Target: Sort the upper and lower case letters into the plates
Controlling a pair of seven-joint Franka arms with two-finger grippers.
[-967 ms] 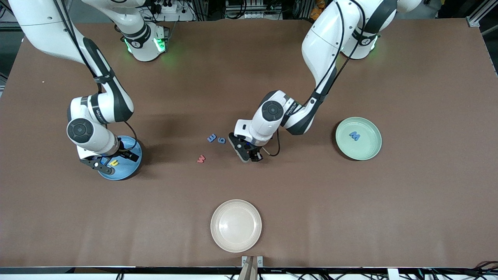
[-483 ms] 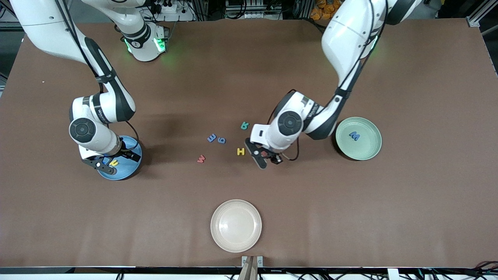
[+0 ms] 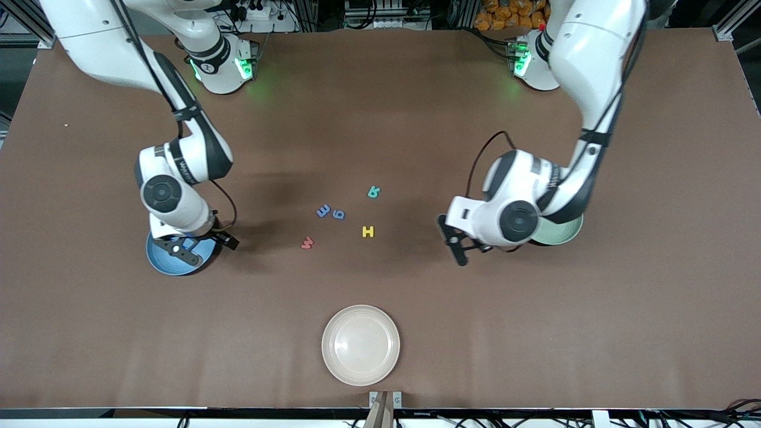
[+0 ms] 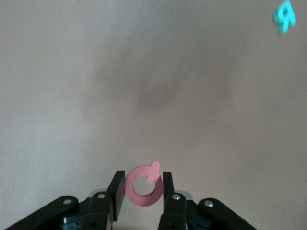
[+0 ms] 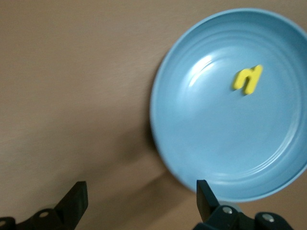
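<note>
the round, smooth blue plastic plate [image 3: 163,264] sits at the right arm's end of the brown table [image 3: 654,297], with a small yellow chunky letter [image 5: 248,79] in it. the right gripper [image 3: 190,246] hangs over it, fingers spread wide, holding nothing. five little flat letters [image 3: 339,214] lie mid-table. the left gripper [image 4: 142,191] pinches a pink round letter [image 4: 143,186] beside the pale green plate [image 3: 565,233].

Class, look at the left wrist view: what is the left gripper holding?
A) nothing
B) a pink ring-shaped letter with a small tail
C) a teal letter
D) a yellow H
B: the left gripper is shut on the pink letter, clamped between its fingers.
</note>
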